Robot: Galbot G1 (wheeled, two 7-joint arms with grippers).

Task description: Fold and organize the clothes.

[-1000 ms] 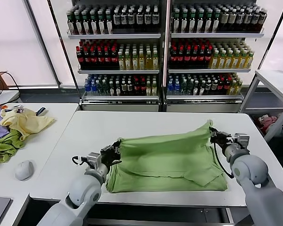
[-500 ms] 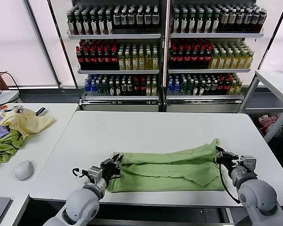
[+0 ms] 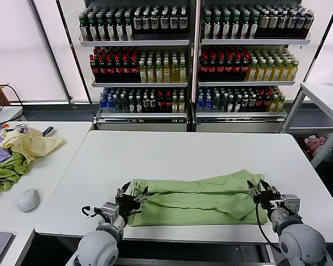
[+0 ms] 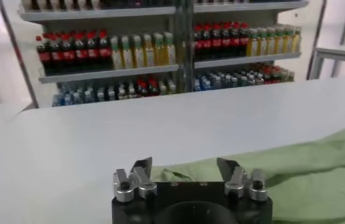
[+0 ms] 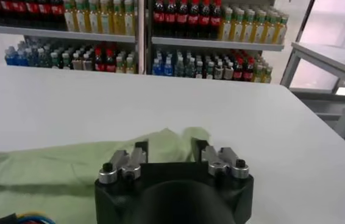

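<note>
The left hand [image 3: 131, 195] and the right hand [image 3: 259, 191] both stand wide and hold nothing, one at each end of the shirt [image 3: 194, 198]. The shirt lies folded in a long band along the near edge of the desk [image 3: 172, 149]. It looks light, soft and limp, likely to sag and unfold, so it is probably best pinched at its end corners.

We see bright, even light from overhead and pale windows; table [image 3: 183, 149] mildly glary, shadows faint. Head view sharp. Both wrist views soft, shelves [image 4: 160, 55] behind blurred, near gripper bodies dark.
</note>
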